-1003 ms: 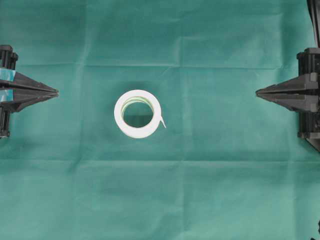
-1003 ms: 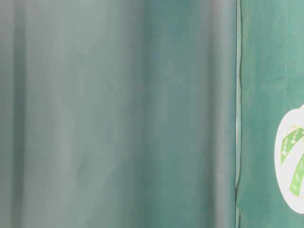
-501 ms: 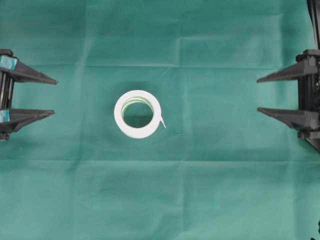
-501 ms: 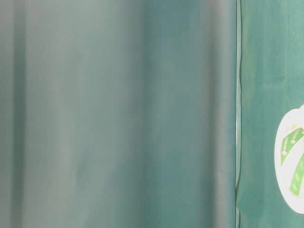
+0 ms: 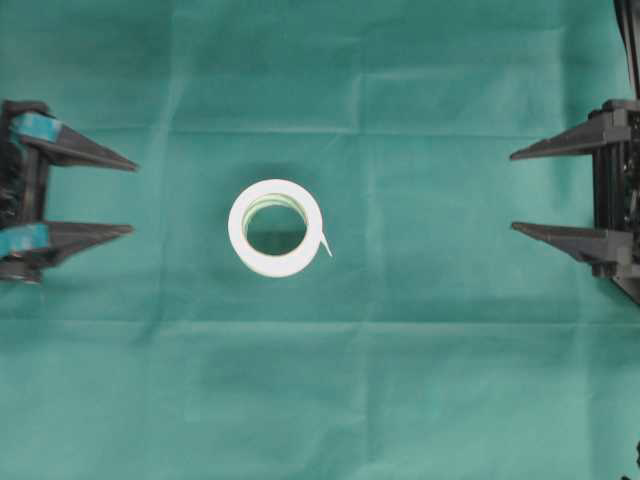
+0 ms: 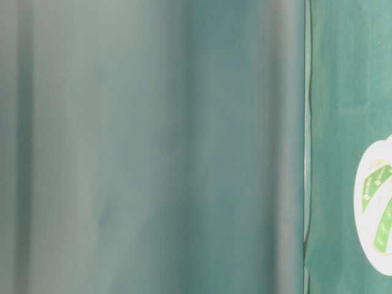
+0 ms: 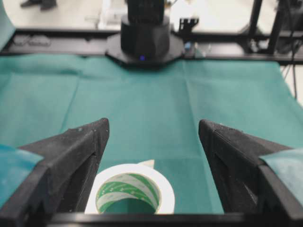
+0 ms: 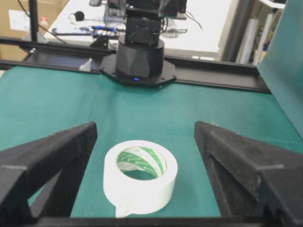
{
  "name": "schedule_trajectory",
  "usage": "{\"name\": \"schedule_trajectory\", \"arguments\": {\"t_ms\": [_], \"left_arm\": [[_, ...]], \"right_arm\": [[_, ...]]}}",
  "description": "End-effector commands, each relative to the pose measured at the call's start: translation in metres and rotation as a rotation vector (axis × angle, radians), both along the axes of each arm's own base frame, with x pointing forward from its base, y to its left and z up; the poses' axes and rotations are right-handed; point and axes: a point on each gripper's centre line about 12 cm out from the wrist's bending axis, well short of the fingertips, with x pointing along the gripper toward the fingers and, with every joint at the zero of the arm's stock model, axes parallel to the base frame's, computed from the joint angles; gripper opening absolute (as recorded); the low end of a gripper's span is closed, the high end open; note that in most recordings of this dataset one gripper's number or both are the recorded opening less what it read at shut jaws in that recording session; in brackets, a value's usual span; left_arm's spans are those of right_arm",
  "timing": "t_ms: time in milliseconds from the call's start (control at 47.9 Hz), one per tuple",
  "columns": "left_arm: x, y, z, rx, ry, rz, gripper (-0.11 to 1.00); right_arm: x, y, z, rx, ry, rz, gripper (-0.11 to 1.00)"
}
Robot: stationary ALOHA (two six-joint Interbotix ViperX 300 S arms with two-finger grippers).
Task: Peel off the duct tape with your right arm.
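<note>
The duct tape (image 5: 276, 264), a white roll with a green-striped core, lies flat in the middle of the green cloth, its short tab (image 5: 325, 245) pointing to the lower right. At the left edge my left gripper (image 5: 134, 198) is open and points at the roll from well short of it. The right arm's gripper (image 5: 512, 192) is open too, far to the right of the roll. In the left wrist view the duct tape (image 7: 163, 189) sits low between the spread fingers of the left gripper (image 7: 153, 124). The right wrist view shows the duct tape (image 8: 142, 191) ahead of the right gripper (image 8: 145, 125), tab toward the camera. The table-level view catches only an edge of the duct tape (image 6: 373, 208).
A green cloth (image 5: 420, 380) with light creases covers the table. The opposite arm's black base (image 7: 144, 35) stands at the far end in the left wrist view, and the other black base (image 8: 139, 59) in the right wrist view. Blurred cloth (image 6: 153, 147) fills most of the table-level view.
Both grippers have gone from shut to wide open. The left gripper has also edged a little toward the roll. The duct tape has not moved.
</note>
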Motion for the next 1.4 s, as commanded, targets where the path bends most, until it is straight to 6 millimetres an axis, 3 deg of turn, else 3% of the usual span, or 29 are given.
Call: {"name": "schedule_trajectory", "arguments": {"t_ms": [0,668,898,1378], "left_arm": [[0.018,-0.001,0.01,0.0,-0.009,-0.002,0.85],[0.11,-0.004,-0.004,0.003,0.097,-0.002,0.85],[0.126,-0.005,-0.011,-0.012,0.166,-0.003,0.85],[0.14,-0.012,-0.012,-0.019,0.567,-0.018,0.85]], "right_arm": [[0.002,0.0,0.005,0.003,-0.023,0.0,0.72],[0.002,0.0,0.005,0.004,-0.022,-0.002,0.72],[0.001,0.0,0.003,0.003,-0.02,-0.001,0.72],[0.001,0.0,0.001,0.0,-0.014,0.0,0.72]]}}
